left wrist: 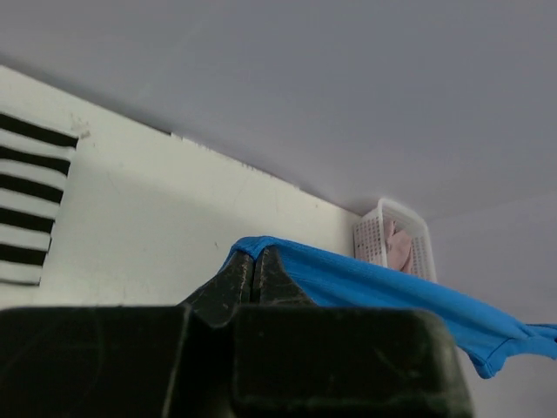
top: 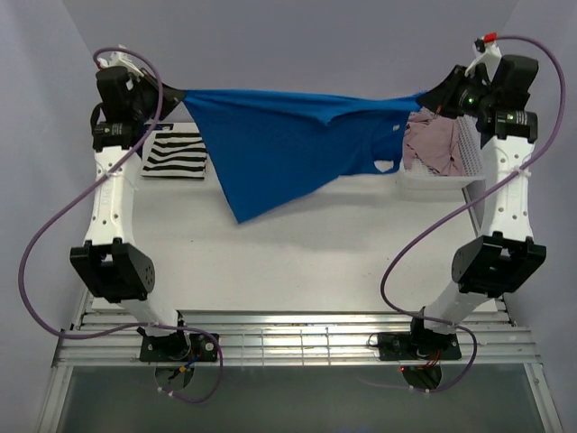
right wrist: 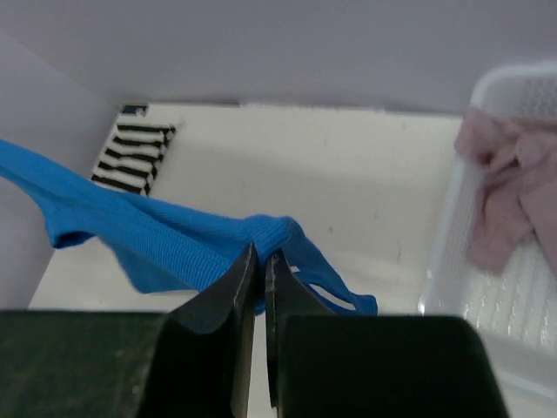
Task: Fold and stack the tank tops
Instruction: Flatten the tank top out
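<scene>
Left gripper (left wrist: pixel 254 261): jaws pinched together on one corner of the blue tank top (top: pixel 279 144), which is folded over the fingertips, raised above the far-left part of the table (top: pixel 297 271).

Right gripper (right wrist: pixel 261 257): jaws likewise clamped on a bunched edge of the same blue top, raised at the far right, just beside the basket (top: pixel 437 183).

Blue tank top: hangs in the air between the two grippers. Its upper edge runs nearly straight and taut from one grip to the other. The lower cloth drapes toward the near side and tapers to a point left of centre. A strap loop dangles near the right end. Whether the tip touches the table cannot be told.

Striped tank top (top: pixel 176 155): a flat folded rectangle at the far left, edges square. Its right edge meets the hanging blue cloth in the top view.

Pink tank top (top: pixel 431 144): crumpled inside the white lattice basket at the far right.

Open room: a bare white tabletop shows from the hanging point down to the near edge, between both arms.
</scene>
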Robot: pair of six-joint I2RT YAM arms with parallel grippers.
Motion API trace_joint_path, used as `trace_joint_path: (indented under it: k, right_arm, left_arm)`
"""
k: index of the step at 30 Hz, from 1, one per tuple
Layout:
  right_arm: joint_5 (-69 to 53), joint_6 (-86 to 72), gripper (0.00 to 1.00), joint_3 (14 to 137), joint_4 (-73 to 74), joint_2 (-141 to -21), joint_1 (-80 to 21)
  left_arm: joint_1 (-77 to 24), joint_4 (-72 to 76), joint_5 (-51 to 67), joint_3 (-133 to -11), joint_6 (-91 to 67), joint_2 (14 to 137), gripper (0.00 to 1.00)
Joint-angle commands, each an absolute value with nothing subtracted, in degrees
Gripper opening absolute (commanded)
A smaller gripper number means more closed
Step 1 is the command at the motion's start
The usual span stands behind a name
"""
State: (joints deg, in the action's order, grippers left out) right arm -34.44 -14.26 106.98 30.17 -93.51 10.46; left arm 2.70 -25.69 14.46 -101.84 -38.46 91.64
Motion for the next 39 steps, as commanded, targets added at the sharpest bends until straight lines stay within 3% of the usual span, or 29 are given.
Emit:
trace_joint_path:
  k: [1, 3, 5, 15, 17, 18, 19, 21, 22, 24, 26, 27, 31, 39]
  right_arm:
    - [-37.8, -13.0, 0.08, 124.9, 32.1, -98.1, 10.5]
    - [-39.4, -13.2, 0.08, 126.5, 32.5, -98.9, 10.4]
    - [-40.3, -13.1, 0.08, 120.1, 30.4, -96.7, 10.4]
    - [-37.5, -7.8, 0.09, 72.7, 21.5, -81.3, 10.0]
    - [-35.3, -7.7, 0.21, 68.1, 21.4, -81.0, 10.0]
    - [-32.8, -7.6, 0.33, 64.6, 21.4, -81.1, 9.9]
    - [-31.6, -7.1, 0.62, 63.6, 21.9, -81.9, 10.0]
    - [-27.7, -5.9, 0.73, 65.3, 25.4, -83.6, 10.0]
    - [-26.9, -5.6, 0.82, 66.3, 28.4, -84.8, 9.9]
    - [-26.6, -5.2, 0.84, 67.2, 29.4, -84.6, 9.7]
    - [-26.2, -6.0, 0.99, 66.8, 28.1, -82.5, 8.5]
    - [-25.4, -6.2, 0.90, 66.6, 27.7, -81.7, 7.9]
    - [-21.9, -6.5, 0.90, 67.1, 28.1, -80.5, 3.3]
    - [-12.8, -9.2, 0.90, 65.4, 24.5, -85.8, -18.3]
  left_arm:
    - [8.3, -21.9, 26.4, -114.1, -40.5, 94.0, 0.00]
    - [9.7, -22.6, 27.2, -115.2, -40.3, 94.0, 0.00]
    - [10.2, -23.2, 27.4, -111.5, -40.0, 90.6, 0.00]
    - [10.3, -21.3, 25.1, -58.0, -43.9, 64.5, 0.00]
    - [10.3, -22.5, 23.4, -49.2, -44.3, 62.3, 0.31]
    - [10.3, -23.9, 22.0, -47.8, -43.9, 61.1, 0.37]
    - [10.3, -27.6, 21.0, -46.9, -43.2, 60.9, 0.62]
    - [10.4, -31.3, 17.4, -47.4, -41.1, 60.9, 0.97]
    - [10.3, -34.1, 16.4, -48.1, -40.6, 60.9, 0.98]
    - [10.4, -36.0, 15.0, -50.8, -39.7, 60.6, 0.98]
    - [10.3, -37.3, 14.7, -52.6, -39.7, 59.4, 0.98]
    - [10.4, -37.2, 14.4, -53.1, -39.8, 58.9, 0.98]
    - [10.4, -34.8, 16.0, -54.3, -40.1, 59.6, 0.98]
    - [6.7, -24.8, 22.2, -52.1, -42.3, 68.5, 0.98]
